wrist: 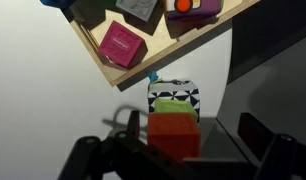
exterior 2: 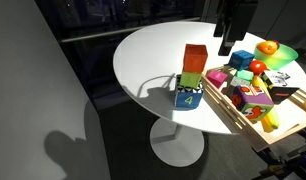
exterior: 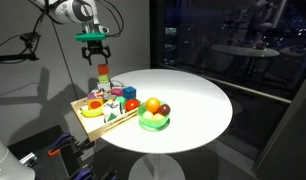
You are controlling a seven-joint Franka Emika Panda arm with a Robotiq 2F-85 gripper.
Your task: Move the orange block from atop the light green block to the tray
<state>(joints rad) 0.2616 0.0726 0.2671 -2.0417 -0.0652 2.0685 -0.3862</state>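
The round white counter [exterior: 193,105] is smooth. Along its edge sits the low-sided light-wood tray [wrist: 183,42]. The pincer [exterior: 92,46] hangs above the stack with its jaws spread wide, gripping nothing. Directly below it, in the wrist view, the orange block [wrist: 174,134] sits between the fingers, capping the light green block [exterior 2: 190,78]. Both are matte cubes.

orange block [exterior 2: 196,58] on light green block [exterior 2: 191,80] | both just beside tray [exterior 2: 233,112]
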